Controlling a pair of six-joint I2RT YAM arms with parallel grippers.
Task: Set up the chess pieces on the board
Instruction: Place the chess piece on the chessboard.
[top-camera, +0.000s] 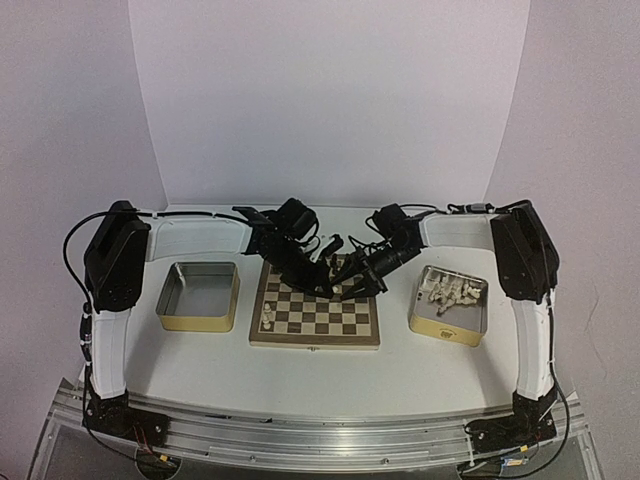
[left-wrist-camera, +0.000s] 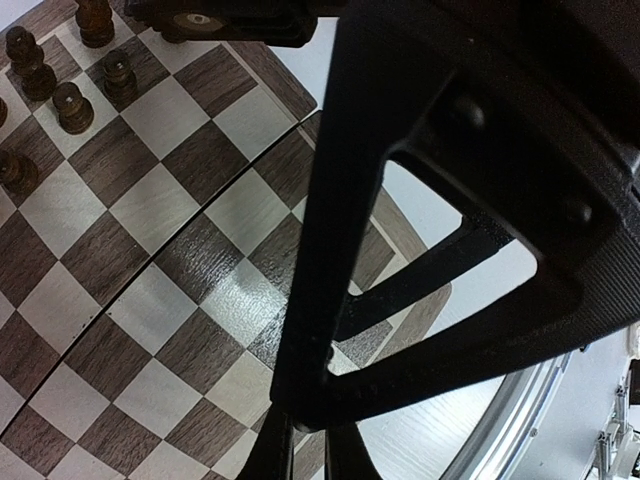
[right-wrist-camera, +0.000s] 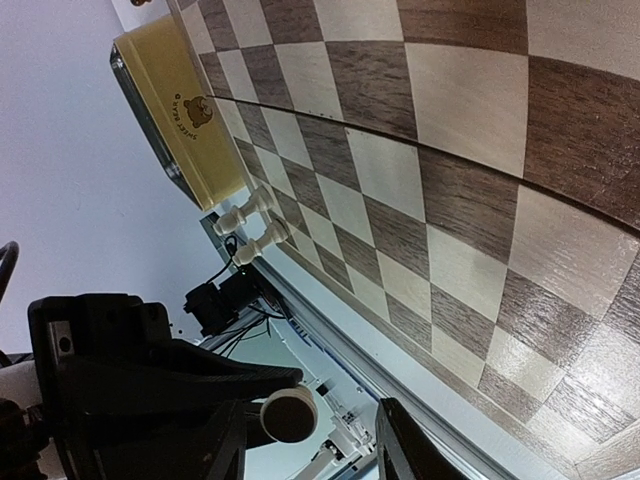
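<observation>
While most white pieces (top-camera: 452, 291) lie in the tin (top-camera: 446, 332) at the board's 3 o'clock, only two stand on the board (top-camera: 330, 322), at its 7 o'clock corner; setup is judged barely begun. Dark pieces (left-wrist-camera: 70, 105) stand near the 12 o'clock edge. The right gripper (right-wrist-camera: 315, 440), reaching in from 2 o'clock, is open near one white piece (right-wrist-camera: 288, 415). The left gripper (left-wrist-camera: 308, 460), fingers closed on that piece, hovers beside the right one. A second tin (top-camera: 197, 320) sits at 9 o'clock.
</observation>
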